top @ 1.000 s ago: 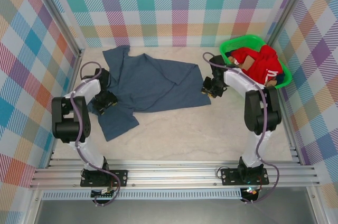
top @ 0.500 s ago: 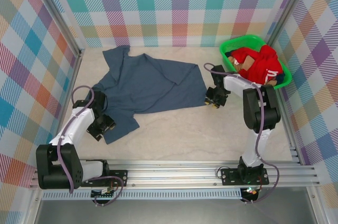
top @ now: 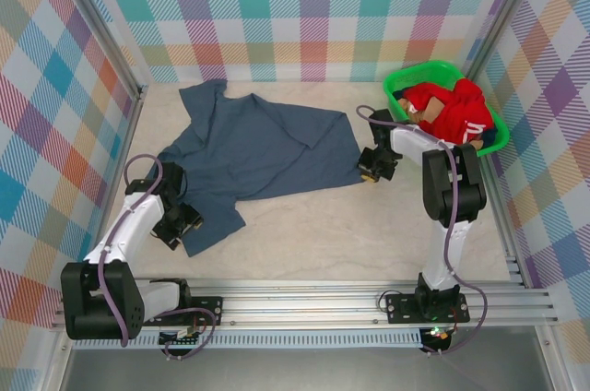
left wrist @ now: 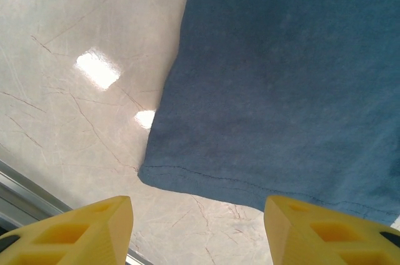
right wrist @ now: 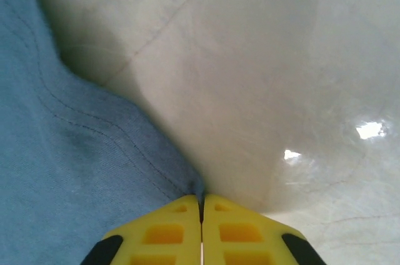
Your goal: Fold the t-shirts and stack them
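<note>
A: Where do we have the blue t-shirt (top: 258,147)?
B: On the table (top: 323,225), rumpled. It runs from centre out to 10 o'clock, with one flap down at 8.
A: Left gripper (top: 178,223)?
B: We see it at the shirt's 8 o'clock corner. Its yellow fingers (left wrist: 87,230) stand well apart, with the hem corner below them.
A: Right gripper (top: 371,168)?
B: At the shirt's 3 o'clock edge. Its fingers (right wrist: 169,230) are pressed together, pinching the hem edge.
A: Anything else?
B: We've got a green basket (top: 426,66) at the table's 1 o'clock, with a red garment (top: 452,110) inside.
</note>
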`<act>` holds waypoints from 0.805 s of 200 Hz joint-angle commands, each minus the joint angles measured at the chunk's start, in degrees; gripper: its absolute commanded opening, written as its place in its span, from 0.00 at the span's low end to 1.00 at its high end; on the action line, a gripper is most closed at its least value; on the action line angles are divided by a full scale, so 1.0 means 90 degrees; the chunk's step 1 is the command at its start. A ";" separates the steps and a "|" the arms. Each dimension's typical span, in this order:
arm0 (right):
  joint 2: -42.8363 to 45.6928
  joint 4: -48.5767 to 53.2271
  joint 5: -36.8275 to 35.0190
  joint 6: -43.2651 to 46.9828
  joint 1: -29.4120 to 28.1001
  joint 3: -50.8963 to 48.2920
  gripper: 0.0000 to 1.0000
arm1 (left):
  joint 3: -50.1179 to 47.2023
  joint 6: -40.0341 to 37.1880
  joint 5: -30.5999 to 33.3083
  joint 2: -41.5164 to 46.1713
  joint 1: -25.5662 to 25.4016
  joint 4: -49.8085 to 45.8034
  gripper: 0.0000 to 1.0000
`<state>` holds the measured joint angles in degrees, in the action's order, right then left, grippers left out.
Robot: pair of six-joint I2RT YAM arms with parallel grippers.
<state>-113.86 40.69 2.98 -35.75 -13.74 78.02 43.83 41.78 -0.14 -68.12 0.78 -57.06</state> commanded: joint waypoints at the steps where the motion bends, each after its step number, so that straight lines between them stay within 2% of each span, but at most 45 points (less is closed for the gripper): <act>1: -0.0071 -0.0118 -0.0223 -0.0051 -0.0007 0.0046 0.00 | -0.0131 0.0006 -0.0113 0.0118 -0.0037 -0.0249 0.58; 25: -0.0060 0.0201 -0.0616 -0.0084 0.0027 0.0423 0.00 | -0.0206 0.0041 -0.0250 -0.0021 -0.0118 -0.0279 0.56; 59: -0.0180 0.0506 -0.0805 -0.0060 0.0212 0.0775 0.00 | -0.0414 0.0598 -0.0109 -0.0148 -0.0295 -0.0378 0.51; 85: -0.0208 0.0489 -0.0648 -0.0018 0.0337 0.0765 0.00 | -0.0687 0.0905 -0.0686 -0.0230 -0.0371 0.0227 0.51; 126: -0.0220 0.0462 -0.0434 0.0012 0.0354 0.0716 0.00 | -0.0939 0.1828 -0.1038 -0.0329 -0.1198 0.0359 0.51; 161: -0.0259 0.0460 -0.0393 0.0022 0.0354 0.0759 0.00 | -0.1112 0.2203 -0.1043 -0.0649 -0.1431 0.0895 0.49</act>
<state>-115.37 43.20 -1.45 -35.73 -10.46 84.09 35.00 56.90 -8.38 -71.85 -10.90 -52.21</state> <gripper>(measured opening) 0.045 0.497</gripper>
